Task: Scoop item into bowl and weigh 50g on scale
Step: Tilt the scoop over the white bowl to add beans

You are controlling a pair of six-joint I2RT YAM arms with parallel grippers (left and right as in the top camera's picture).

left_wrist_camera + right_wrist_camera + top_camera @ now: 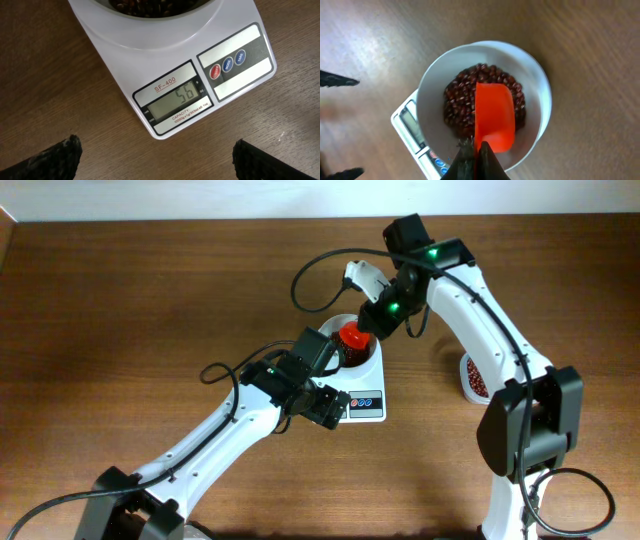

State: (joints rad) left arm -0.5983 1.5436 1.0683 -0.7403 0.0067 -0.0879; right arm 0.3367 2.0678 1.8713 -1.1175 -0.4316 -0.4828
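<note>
The white bowl stands on the white scale and holds a heap of dark red-brown beans. The scale's display reads 56. In the overhead view the scale is at the table's middle. My right gripper is shut on the handle of an orange scoop, held empty over the beans in the bowl; the scoop also shows in the overhead view. My left gripper is open and empty, hovering over bare wood just in front of the scale.
A clear tub of more beans sits to the right of the scale, partly hidden by my right arm. My left arm reaches in from the lower left. The table is brown wood.
</note>
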